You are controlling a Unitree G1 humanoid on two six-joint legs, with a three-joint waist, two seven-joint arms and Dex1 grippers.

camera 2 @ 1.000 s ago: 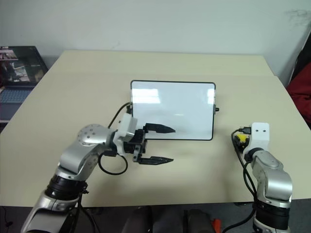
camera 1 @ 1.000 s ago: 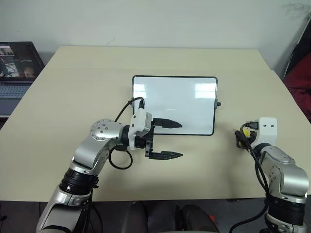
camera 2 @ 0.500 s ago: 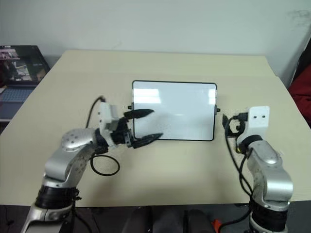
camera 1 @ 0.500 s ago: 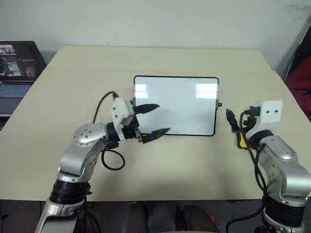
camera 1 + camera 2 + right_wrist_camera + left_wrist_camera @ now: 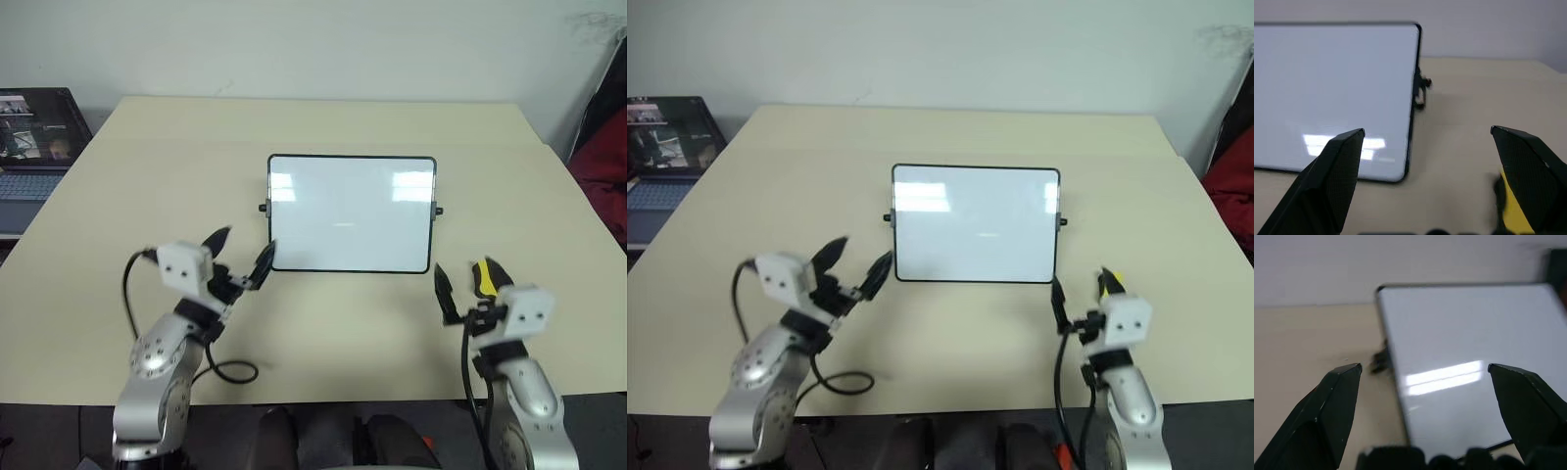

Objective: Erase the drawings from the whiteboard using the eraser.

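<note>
board [image 5: 350, 213] sits wiped at centre frame, eraser [image 5: 483, 277] lies low right by the empty, wide-open right hand [image 5: 463, 284]; left hand [image 5: 240, 257] spread, empty.

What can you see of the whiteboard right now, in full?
The whiteboard is a glossy white rectangle in a thin black frame with rounded corners and a small black knob at each short side. It stands on the tan table, long side across, reflecting ceiling lights. Its surface looks nearly clean, with one faint mark near the middle. Nothing touches it.
</note>
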